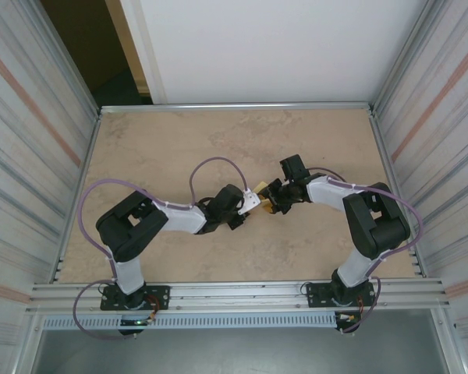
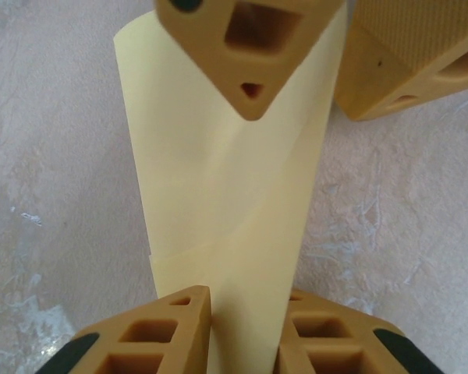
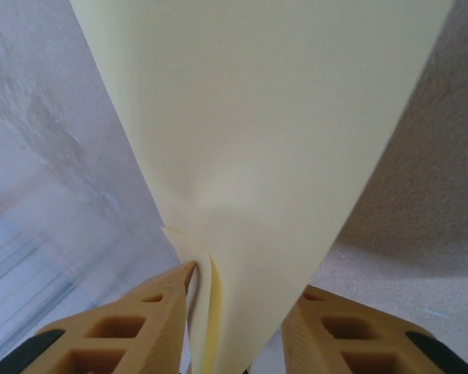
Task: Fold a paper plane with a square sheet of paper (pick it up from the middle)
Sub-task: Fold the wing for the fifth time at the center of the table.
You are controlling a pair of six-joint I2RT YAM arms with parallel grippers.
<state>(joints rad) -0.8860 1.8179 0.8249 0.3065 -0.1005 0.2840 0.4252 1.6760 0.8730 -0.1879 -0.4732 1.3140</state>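
sheet of paper [image 2: 218, 195]: pale yellow, folded over on itself with a slanting crease, between my two claws over the middle of the desk [image 1: 179, 140]. my left claw [image 2: 246, 300] is part open around one end. my right claw [image 3: 242, 280] straddles the other end, with paper between its fingers [image 2: 249, 47]; whether it pinches, i cannot tell.

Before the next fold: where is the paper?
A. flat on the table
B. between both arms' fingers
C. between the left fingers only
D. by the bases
B: the paper runs from between the left fingers up to the right fingers, and the right wrist view shows it between them.
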